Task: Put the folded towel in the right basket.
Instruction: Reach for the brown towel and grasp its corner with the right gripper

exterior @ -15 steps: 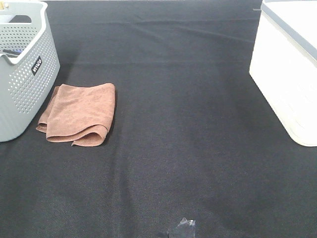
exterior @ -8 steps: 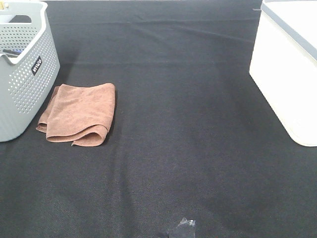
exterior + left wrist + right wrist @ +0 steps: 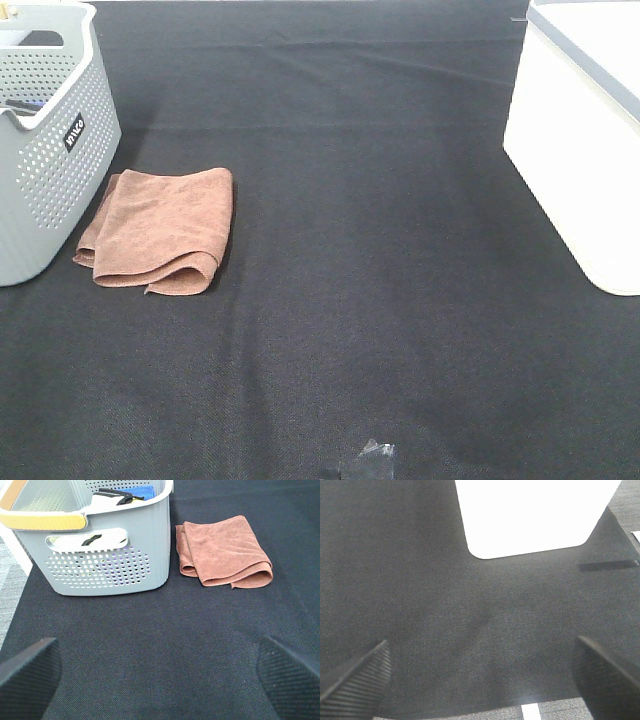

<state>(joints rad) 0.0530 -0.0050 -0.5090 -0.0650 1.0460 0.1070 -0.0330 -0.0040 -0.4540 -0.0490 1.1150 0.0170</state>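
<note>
**Folded towel [image 3: 160, 228] lies by the grey basket [image 3: 48, 160]**

At the left of the black desk [image 3: 380, 260], the folded towel rests flat just beside the grey basket. The left gripper [image 3: 160, 677] hangs over the desk facing both, fingers wide apart. The right gripper [image 3: 481, 680], likewise spread, faces the white basket [image 3: 585, 170] at right.

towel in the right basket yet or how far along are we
Nothing done yet: the folded towel lies on the black cloth beside the grey basket. In hand: nothing; the left gripper and right gripper are both open and empty. Left: grasp the towel, carry it across, drop it into the white basket.
</note>
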